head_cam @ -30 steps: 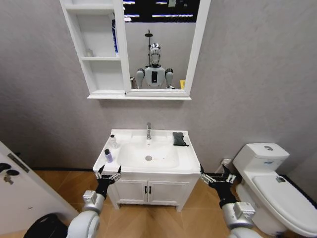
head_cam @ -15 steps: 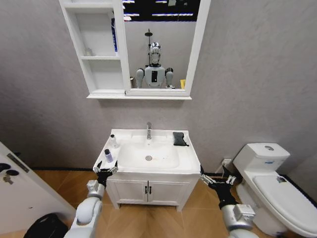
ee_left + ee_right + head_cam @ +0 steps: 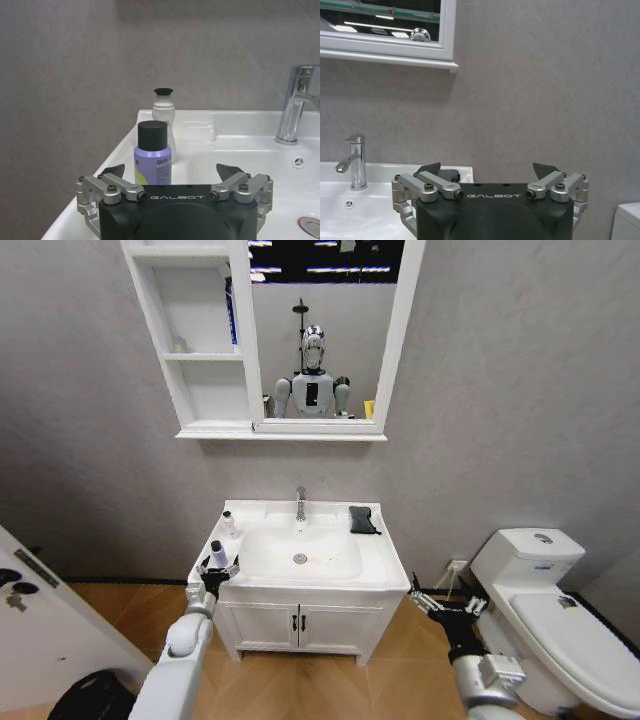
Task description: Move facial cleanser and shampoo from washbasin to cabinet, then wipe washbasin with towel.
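Left gripper (image 3: pixel 218 571) has come down to the washbasin (image 3: pixel 380 565) edge.
Jaws spread, purple bottle (image 3: pixel 153 152) just ahead between them; right gripper (image 3: pixel 447 606) spread, low.

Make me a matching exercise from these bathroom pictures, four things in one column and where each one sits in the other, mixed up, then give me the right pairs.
Things:
1. purple bottle
2. towel
3. left gripper
4. right gripper

Places:
A. low between the washbasin and the toilet, open
B. back right of the washbasin top
C. front left of the washbasin top, before the white bottle
D. at the washbasin's front left edge, open, facing the purple bottle

Pairs: 1-C, 2-B, 3-D, 4-A
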{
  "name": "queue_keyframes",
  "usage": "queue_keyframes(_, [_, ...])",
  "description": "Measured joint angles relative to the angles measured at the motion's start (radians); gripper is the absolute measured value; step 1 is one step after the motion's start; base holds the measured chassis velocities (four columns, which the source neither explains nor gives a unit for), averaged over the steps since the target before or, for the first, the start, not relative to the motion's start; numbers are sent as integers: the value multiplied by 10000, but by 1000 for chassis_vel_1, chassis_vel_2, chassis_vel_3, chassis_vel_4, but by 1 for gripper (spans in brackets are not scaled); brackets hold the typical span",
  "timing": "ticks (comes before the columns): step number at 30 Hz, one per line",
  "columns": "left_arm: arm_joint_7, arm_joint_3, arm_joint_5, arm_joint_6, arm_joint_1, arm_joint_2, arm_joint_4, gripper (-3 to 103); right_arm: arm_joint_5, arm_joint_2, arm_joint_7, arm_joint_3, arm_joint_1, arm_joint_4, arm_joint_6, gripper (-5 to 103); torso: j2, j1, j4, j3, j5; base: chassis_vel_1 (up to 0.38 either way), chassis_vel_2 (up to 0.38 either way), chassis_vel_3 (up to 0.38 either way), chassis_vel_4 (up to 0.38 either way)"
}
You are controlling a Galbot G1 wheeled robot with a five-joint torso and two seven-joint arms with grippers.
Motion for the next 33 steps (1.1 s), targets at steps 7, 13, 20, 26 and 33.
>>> queue_keyframes(7, [62, -70, -9, -257, -670, -4, 955, 103, 125, 18, 2, 134, -47, -36, 84, 100, 0, 0, -3, 0, 0, 0, 0, 0, 0])
queue_keyframes(13, [78, -26, -7, -325, -936, -98, 1368, 84, 189, 49, 44, 124, -30, -42, 90, 100, 1, 0, -3, -1, 0, 0, 0, 0, 0])
queue_keyframes(20, [89, -28, -17, -333, -975, -120, 1378, 57, 175, 86, 88, 66, -9, -83, 73, 100, 1, 0, -3, -1, 0, 0, 0, 0, 0])
queue_keyframes(26, [87, -89, -70, -341, -856, -56, 1092, 43, 150, 83, 163, 28, 6, -65, -37, 100, 1, 0, -2, -1, 0, 0, 0, 0, 0])
queue_keyframes(33, [-122, -161, -157, -51, -412, 242, -21, 43, 150, 44, 188, 22, 60, -28, -240, 100, 0, 0, -4, 0, 0, 0, 0, 0, 0])
